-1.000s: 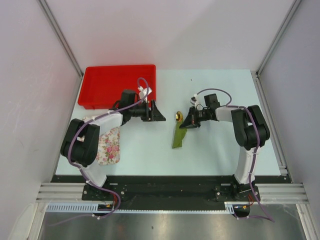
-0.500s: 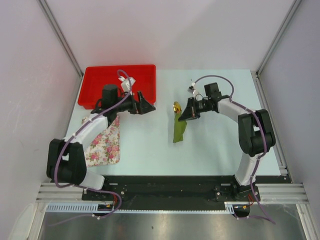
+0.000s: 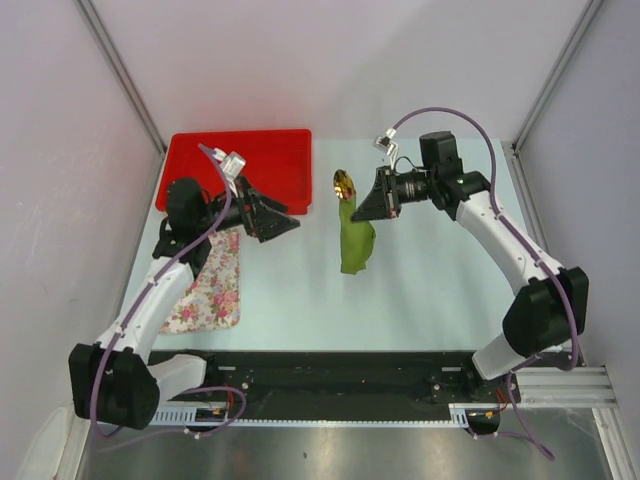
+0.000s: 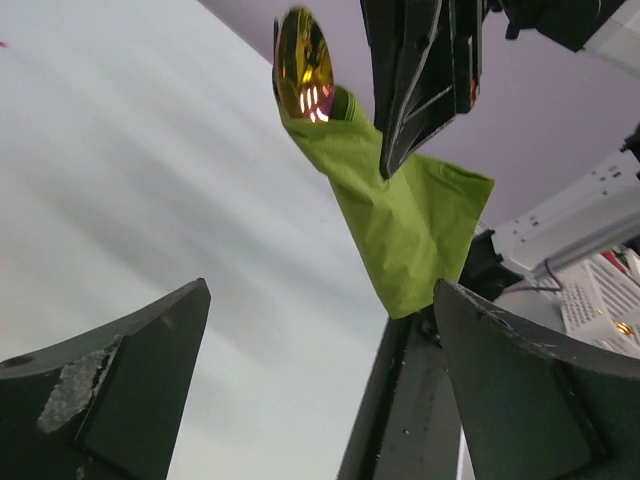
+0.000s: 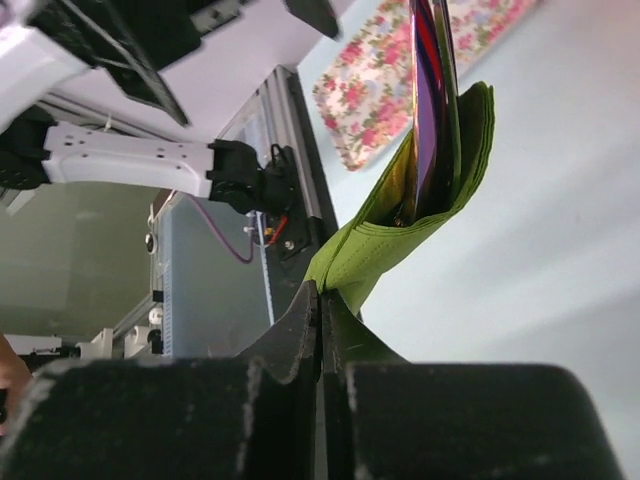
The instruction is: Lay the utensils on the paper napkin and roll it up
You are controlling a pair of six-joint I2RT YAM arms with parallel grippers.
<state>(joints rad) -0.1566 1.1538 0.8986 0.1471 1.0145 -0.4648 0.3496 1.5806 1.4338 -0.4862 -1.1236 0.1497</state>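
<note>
Clearly a robotics lab test cell: boxed in by plain pale panels (image 3: pixel 340 60) on aluminium framing (image 3: pixel 118 72), fitted with a pale desk (image 3: pixel 430 290), a black mounting rail (image 3: pixel 340 372) and slotted cable duct (image 3: pixel 140 413) at the near edge.

Rolled green napkin (image 3: pixel 355 240), hanging, golden utensil (image 3: pixel 344 184) protruding

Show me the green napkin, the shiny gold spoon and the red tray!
green napkin (image 3: pixel 356 240), top view, middle of the folded paper
gold spoon (image 3: pixel 344 183), top view, its shiny round bowl
red tray (image 3: pixel 280 160), top view, bare floor inside
</note>
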